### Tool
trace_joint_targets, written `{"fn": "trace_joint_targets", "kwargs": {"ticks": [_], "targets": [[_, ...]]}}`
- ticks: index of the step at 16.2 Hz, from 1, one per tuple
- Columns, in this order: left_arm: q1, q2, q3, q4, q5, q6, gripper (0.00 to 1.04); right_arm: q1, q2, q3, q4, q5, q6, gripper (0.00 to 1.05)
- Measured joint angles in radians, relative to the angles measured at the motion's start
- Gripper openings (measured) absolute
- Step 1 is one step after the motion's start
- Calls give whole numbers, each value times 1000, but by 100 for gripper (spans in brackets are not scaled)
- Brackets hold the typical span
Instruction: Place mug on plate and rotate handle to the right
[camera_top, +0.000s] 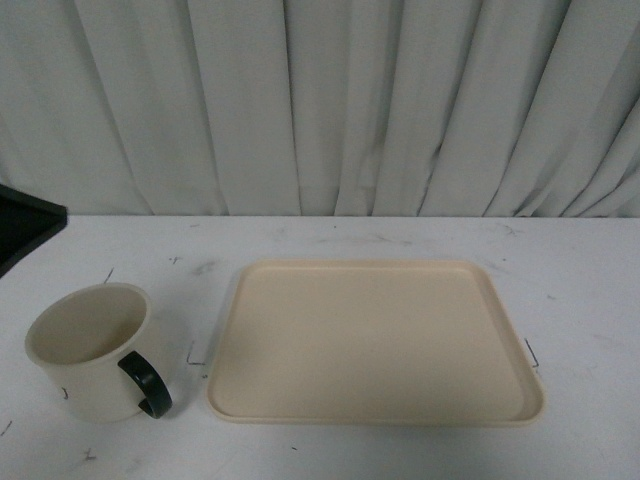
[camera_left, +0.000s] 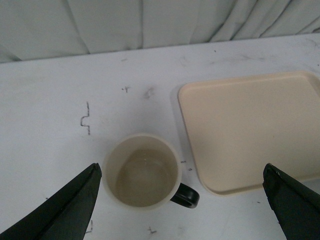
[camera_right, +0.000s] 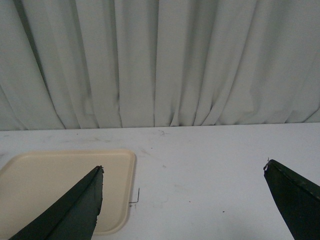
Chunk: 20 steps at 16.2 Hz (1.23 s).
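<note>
The cream-white mug (camera_top: 88, 350) stands upright on the white table at the front left, left of the plate and apart from it. Its black handle (camera_top: 146, 384) points to the front right. The smiley face is hidden. The beige plate (camera_top: 375, 340) lies flat and bare in the middle. In the left wrist view the mug (camera_left: 144, 170), its handle (camera_left: 186, 195) and the plate (camera_left: 250, 125) show below my left gripper (camera_left: 182, 172), which is open above the mug. My right gripper (camera_right: 182, 172) is open over the table beside the plate (camera_right: 60, 185). Part of my left arm shows in the front view.
A grey-white curtain (camera_top: 330, 100) hangs along the table's far edge. Part of my left arm shows at the far left edge. Small pen marks (camera_top: 195, 355) dot the table (camera_top: 580, 280).
</note>
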<state>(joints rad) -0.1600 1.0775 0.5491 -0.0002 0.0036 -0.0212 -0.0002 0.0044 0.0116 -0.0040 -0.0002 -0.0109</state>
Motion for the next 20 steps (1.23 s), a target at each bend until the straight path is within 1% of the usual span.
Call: {"fn": "trace_joint_targets", "kwargs": {"ticks": [2, 3, 6, 9, 13, 15, 17, 18, 19, 20], "targets": [[18, 113, 81, -58, 55, -10, 98, 0, 0, 0, 0, 0, 0, 98], [41, 193, 126, -79, 73, -18, 98, 0, 0, 0, 0, 0, 0, 98], [97, 330, 175, -86, 70, -16, 98, 0, 0, 0, 0, 0, 0, 98], [149, 429, 200, -50, 40, -1, 98, 0, 0, 0, 0, 0, 0, 98], [203, 554, 208, -15, 38, 2, 98, 0, 0, 0, 0, 0, 0, 98], [211, 613, 211, 6, 37, -2, 98, 0, 0, 0, 0, 0, 0, 98], [197, 646, 212, 34, 25, -5, 98, 0, 0, 0, 0, 0, 0, 98], [195, 653, 216, 27, 16, -4, 96, 0, 0, 0, 0, 0, 0, 98], [191, 665, 222, 32, 6, -5, 86, 0, 0, 0, 0, 0, 0, 98], [198, 672, 225, 29, 19, -6, 77, 0, 0, 0, 0, 0, 0, 98]]}}
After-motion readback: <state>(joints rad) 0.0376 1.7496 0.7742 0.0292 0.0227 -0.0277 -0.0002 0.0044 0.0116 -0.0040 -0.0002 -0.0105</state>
